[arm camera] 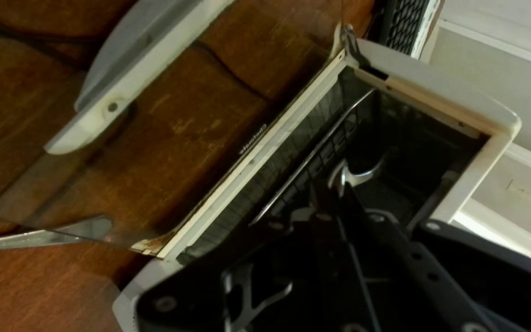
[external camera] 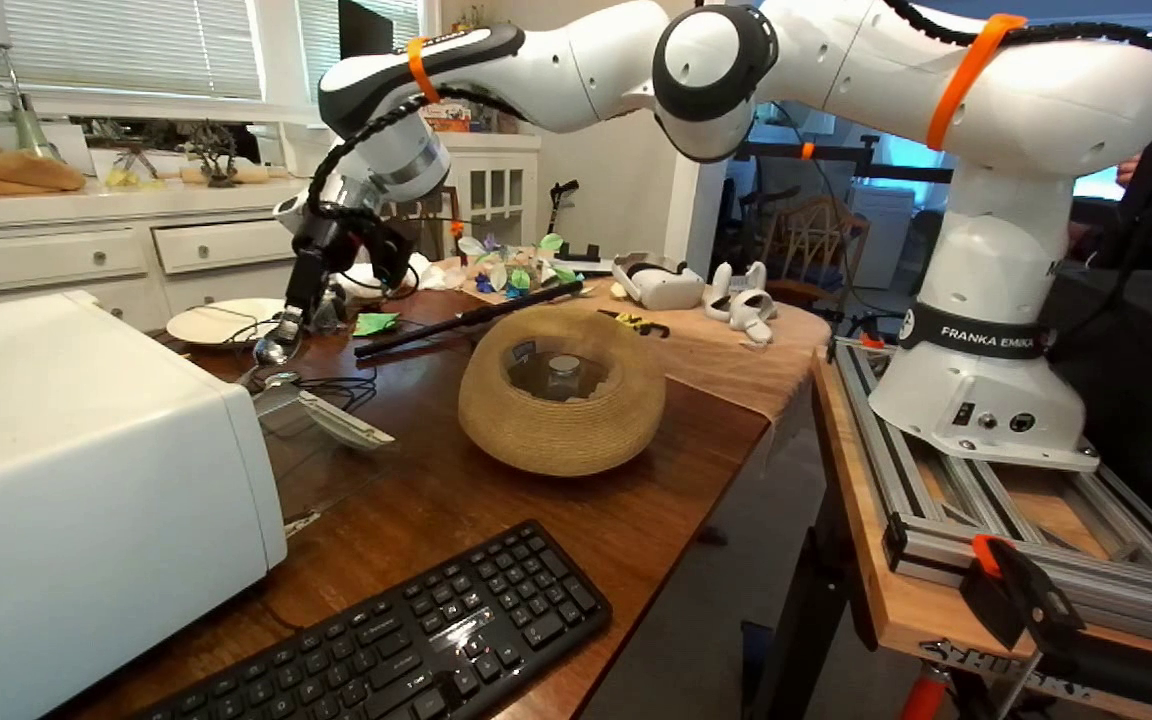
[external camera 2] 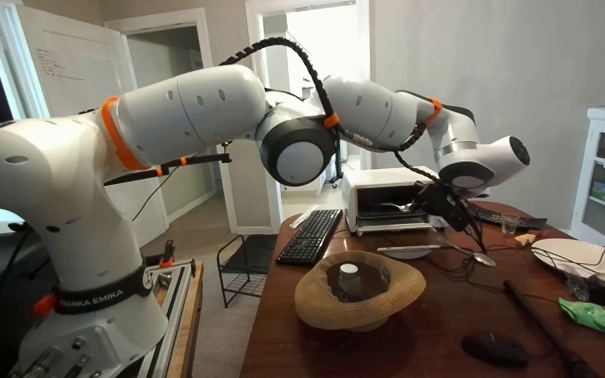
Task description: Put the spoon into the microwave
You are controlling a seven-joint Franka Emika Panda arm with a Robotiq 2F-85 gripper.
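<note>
The toaster oven (external camera: 106,400) is a white box whose open front shows in an exterior view (external camera 2: 352,202) and in the wrist view (arm camera: 459,85). Its glass door is down, with the handle (arm camera: 155,60) over the table. My gripper (arm camera: 341,186) is shut on a shiny metal spoon (arm camera: 362,176). The gripper also shows in both exterior views (external camera: 290,318) (external camera 2: 413,205). The spoon (external camera: 274,350) points toward the dark opening, and it shows against the opening in an exterior view (external camera 2: 398,206). I cannot tell how far inside it is. Part of it is hidden by the fingers.
Another spoon (external camera 2: 483,259) lies on the table by loose cables. A straw hat (external camera: 561,430) with a jar (external camera: 564,372) inside stands on the table. A black keyboard (external camera: 436,630) lies beside the toaster oven. A white plate (external camera 2: 586,254), a mouse (external camera 2: 494,349) and a black stick (external camera 2: 539,320) lie farther off.
</note>
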